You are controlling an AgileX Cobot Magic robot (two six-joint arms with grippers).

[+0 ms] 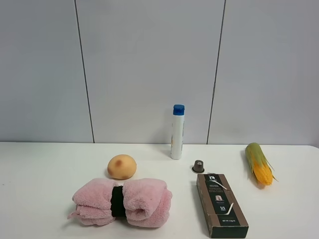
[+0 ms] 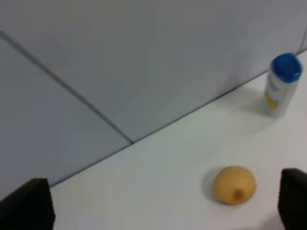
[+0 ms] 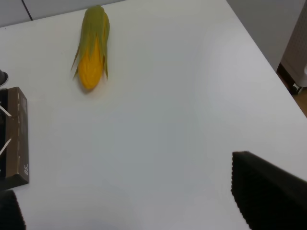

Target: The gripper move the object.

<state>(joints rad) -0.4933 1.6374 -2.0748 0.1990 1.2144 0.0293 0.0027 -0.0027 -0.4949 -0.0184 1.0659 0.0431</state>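
Observation:
The toy corn cob [image 1: 259,163], yellow-orange kernels in green husk, lies on the white table at the right. It also shows in the right wrist view [image 3: 92,48], apart from my right gripper [image 3: 123,178], which is open and empty, with one black finger [image 3: 268,196] over the table near its right edge. My left gripper [image 2: 163,191] is open and empty, its black fingers [image 2: 29,206] spread wide, facing the wall and the tan ball. Neither gripper shows in the exterior high view.
A white bottle with a blue cap [image 1: 177,132] stands by the wall. A tan ball [image 1: 122,167], a pink rolled towel [image 1: 122,201], a dark brown box [image 1: 221,204] and a small capsule [image 1: 198,166] are on the table. The table edge [image 3: 268,57] is well to the right of the corn.

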